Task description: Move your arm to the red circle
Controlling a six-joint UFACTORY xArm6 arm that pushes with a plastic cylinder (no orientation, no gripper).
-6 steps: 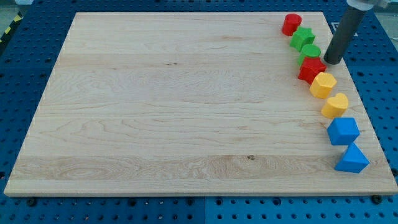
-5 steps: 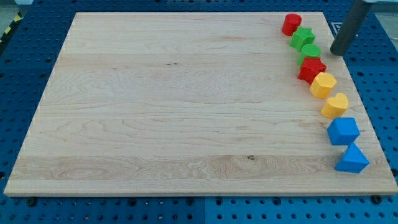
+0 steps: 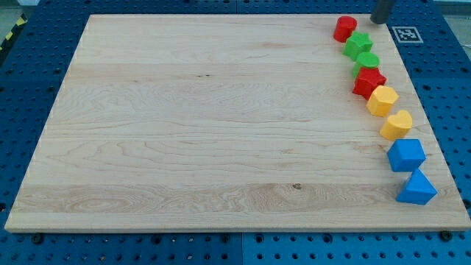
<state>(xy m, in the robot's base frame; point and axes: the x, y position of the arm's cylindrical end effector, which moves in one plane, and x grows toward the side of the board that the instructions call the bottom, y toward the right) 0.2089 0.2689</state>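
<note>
The red circle (image 3: 344, 28) stands at the top right of the wooden board (image 3: 221, 125), first in a line of blocks down the right edge. My tip (image 3: 380, 20) is just to its right near the board's top edge, apart from it. Only the rod's lowest part shows at the view's top. Below the red circle come a green star (image 3: 358, 45), a green round block (image 3: 366, 62) and a red star (image 3: 368, 82).
Further down the right edge lie a yellow hexagon (image 3: 383, 100), a yellow heart (image 3: 397, 124), a blue cube-like block (image 3: 406, 155) and a blue triangle (image 3: 417, 188). A black-and-white marker tag (image 3: 406, 33) sits at the board's top right corner.
My tip has moved up and slightly left, from beside the green round block and red star to beside the red circle. No block has moved.
</note>
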